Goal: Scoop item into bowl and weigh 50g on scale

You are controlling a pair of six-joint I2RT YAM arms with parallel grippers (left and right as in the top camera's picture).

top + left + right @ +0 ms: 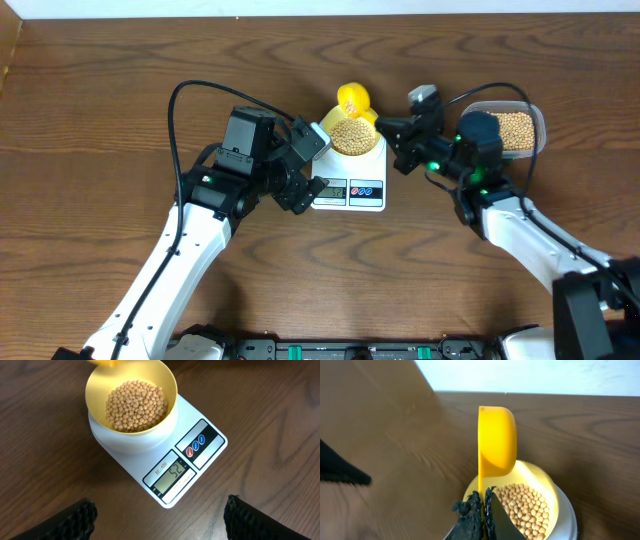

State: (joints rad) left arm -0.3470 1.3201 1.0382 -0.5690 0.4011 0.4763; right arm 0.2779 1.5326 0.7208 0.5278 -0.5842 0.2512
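Observation:
The pale yellow bowl [355,135] sits on the white scale [352,183] and holds a heap of tan beans [136,405]. The scale's display [172,474] reads 52. My right gripper [484,502] is shut on the thin handle of the bright yellow scoop [496,447], which is turned on edge above the bowl's far rim; no beans show in it. The scoop also shows in the overhead view [353,101]. My left gripper [160,517] is open and empty, hovering by the scale's left edge.
A clear plastic tub [520,130] of beans stands at the right, behind my right arm. The brown wooden table [100,130] spreads around. A white wall edge shows at the table's far side.

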